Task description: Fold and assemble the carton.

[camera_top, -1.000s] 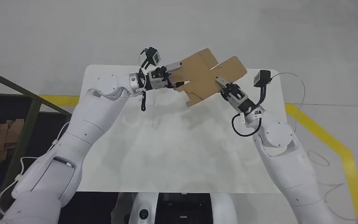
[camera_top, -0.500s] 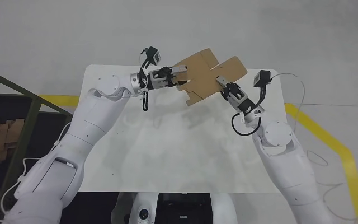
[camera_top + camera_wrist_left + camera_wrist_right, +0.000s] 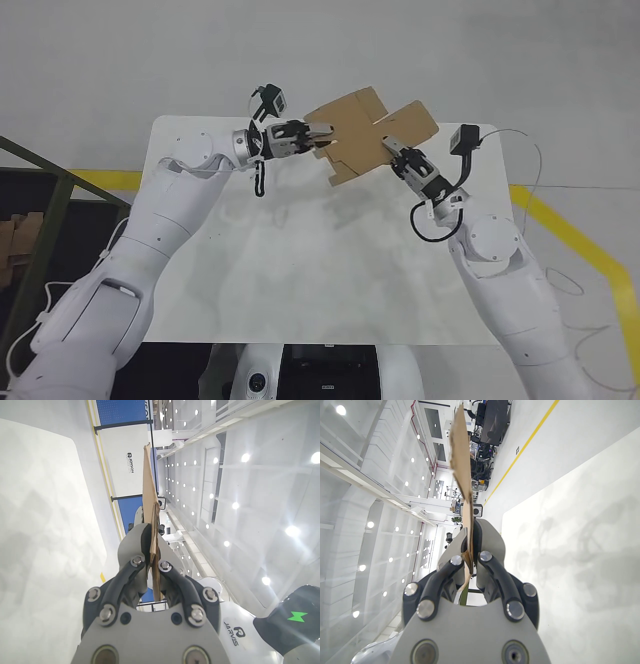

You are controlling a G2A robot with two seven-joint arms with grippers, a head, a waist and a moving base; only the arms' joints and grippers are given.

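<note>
A flat brown carton (image 3: 365, 133) hangs in the air over the far edge of the white table (image 3: 300, 270), held between both arms. My left gripper (image 3: 318, 135) is shut on the carton's left edge. In the left wrist view the carton (image 3: 150, 500) shows edge-on, pinched by the left gripper (image 3: 153, 540). My right gripper (image 3: 392, 150) is shut on the carton's right side, below a flap. The right wrist view also shows the carton (image 3: 462, 475) edge-on, clamped in the right gripper (image 3: 470, 537).
The white table spreads out in front of both arms, with grey floor beyond its far edge. A yellow floor line (image 3: 555, 220) runs past the table on the right. A dark rail (image 3: 40, 190) stands at the left.
My left gripper has closed on the carton's left edge, and the carton has shifted slightly. The right arm has hardly moved.
</note>
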